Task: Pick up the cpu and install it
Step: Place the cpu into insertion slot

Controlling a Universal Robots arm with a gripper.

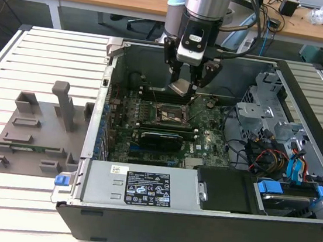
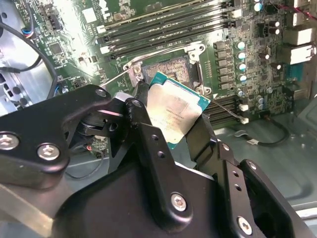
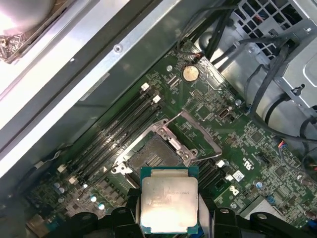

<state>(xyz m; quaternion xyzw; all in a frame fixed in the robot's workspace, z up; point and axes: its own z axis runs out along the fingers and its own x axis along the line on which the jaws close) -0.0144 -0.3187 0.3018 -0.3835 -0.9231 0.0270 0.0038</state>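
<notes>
The cpu (image 1: 179, 88), a small square chip with a silvery top and green edge, hangs tilted between the black fingers of my gripper (image 1: 185, 81), which is shut on it. In both wrist views the cpu (image 2: 173, 111) (image 3: 169, 203) is clamped by two opposite edges, a finger (image 2: 143, 126) on each side. It hovers above the motherboard (image 1: 206, 141), a little off from the socket (image 1: 171, 115) (image 3: 151, 156) (image 2: 168, 69). The socket lies bare, with its metal load plate (image 3: 195, 134) swung open.
The open computer case (image 1: 195, 231) lies on a slatted table. Memory slots (image 3: 114, 134) run beside the socket, and a long black expansion card (image 1: 159, 138) lies near it. A drive cage with cables (image 1: 277, 141) fills the exterior view's right. A grey fixture (image 1: 36, 129) stands outside the case.
</notes>
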